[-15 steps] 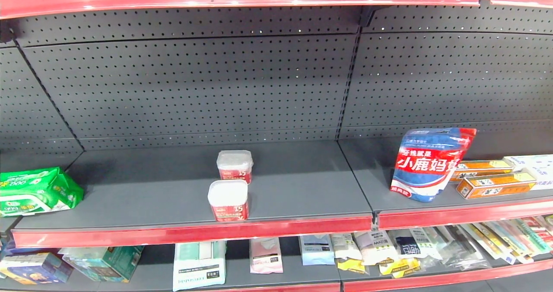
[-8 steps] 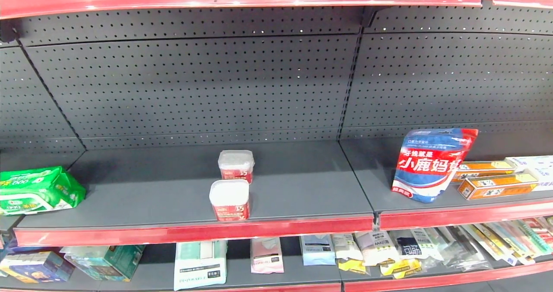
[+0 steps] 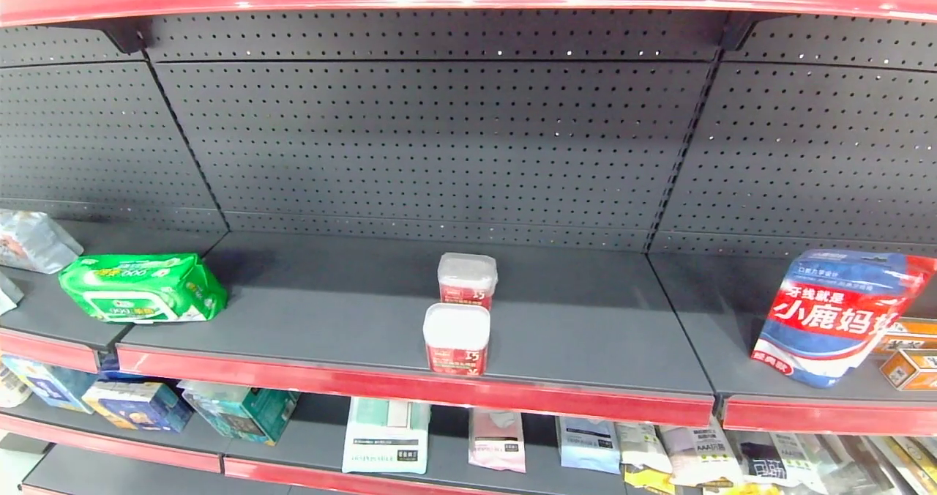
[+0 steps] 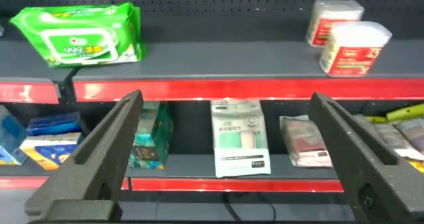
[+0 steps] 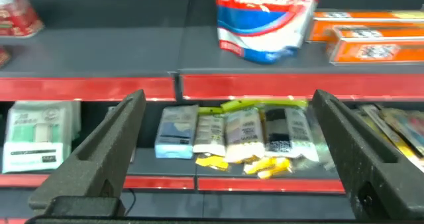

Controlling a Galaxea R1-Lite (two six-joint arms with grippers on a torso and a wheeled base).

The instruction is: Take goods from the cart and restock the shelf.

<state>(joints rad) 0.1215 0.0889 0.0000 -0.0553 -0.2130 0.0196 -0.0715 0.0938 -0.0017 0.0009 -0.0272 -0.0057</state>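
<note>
Head camera swung left since earlier frame; goods unmoved on shelf (image 3: 329, 312). Nearest: left pincer (image 4: 226, 98) and right pincer (image 5: 228, 95), both spread wide, empty, facing shelf front. At red lip, front tub (image 3: 456, 337) upright, lid up; rear tub (image 3: 466, 279) just behind, upright. Left, wipes pack (image 3: 143, 288) lying flat, long axis along shelf. Right, pouch (image 3: 834, 315) standing. Dark pegboard (image 3: 439, 136) behind.

We log a head-camera shift to the left, not a move of goods: the whole shelf (image 3: 571, 319) now sits further right in frame. The green wipes pack (image 3: 143, 288) shows fully, a silvery bag (image 3: 33, 240) enters at far left, and the orange boxes (image 3: 908, 367) are cut by the right edge.
</note>
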